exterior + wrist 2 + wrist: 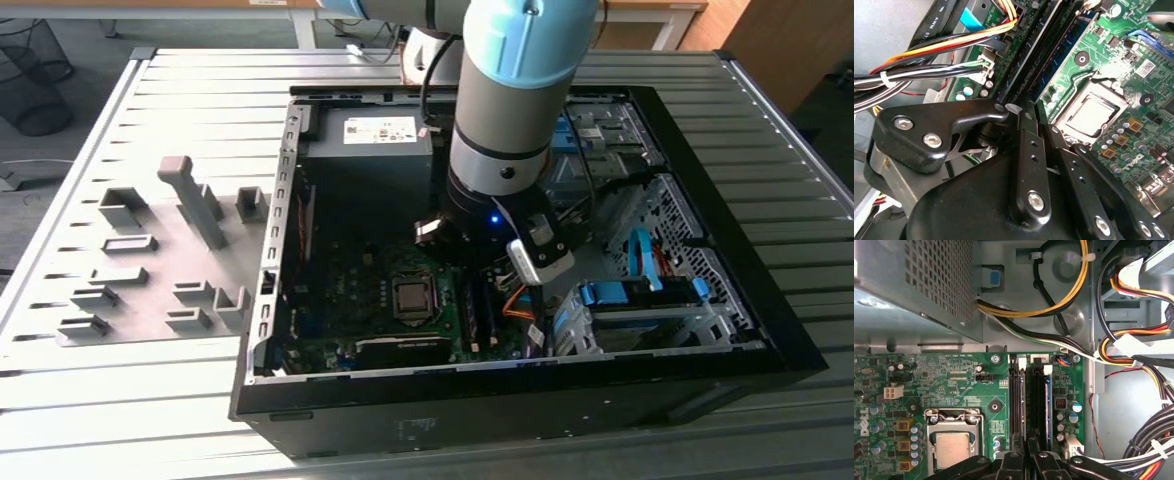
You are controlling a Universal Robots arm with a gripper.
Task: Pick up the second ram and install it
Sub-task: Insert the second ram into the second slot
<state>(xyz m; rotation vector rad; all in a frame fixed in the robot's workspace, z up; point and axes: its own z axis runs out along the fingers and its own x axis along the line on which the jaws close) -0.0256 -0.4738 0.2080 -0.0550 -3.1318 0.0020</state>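
The arm reaches down into the open case (787, 345), its gripper (1026, 460) low over the motherboard (949, 385), right above the RAM slots (1016, 400) that run beside the CPU socket (951, 440). That placement fits the install step: the fingers (1030, 165) are lined up along the slots, so whatever they carry or press goes straight down into one.

In both wrist views the two fingers stand close together, nearly parallel, with only a thin gap between them — narrow enough for a thin board held edge-on, or for a pressing pose. I cannot tell whether they clamp anything.

The second ram (1046, 405) appears as a blue stick standing in the slot nearer the CPU socket, its near end running under the fingertips. In the second wrist view the same blue stick (1056, 57) runs away from the fingers along the dark slots. Whether it is fully seated and its end latches (1047, 369) snapped in is not clear; my judgement is that it is at or near insertion, with the gripper bearing on its near end.

Outside the case, on the side away from the drive bays, the grey holder blocks (200, 205) stand on the table (174, 400) with no stick visible in them — consistent with the ram having been taken from there. The cable bundle (1144, 340) lies beyond the slots from the CPU socket, clear of the gripper
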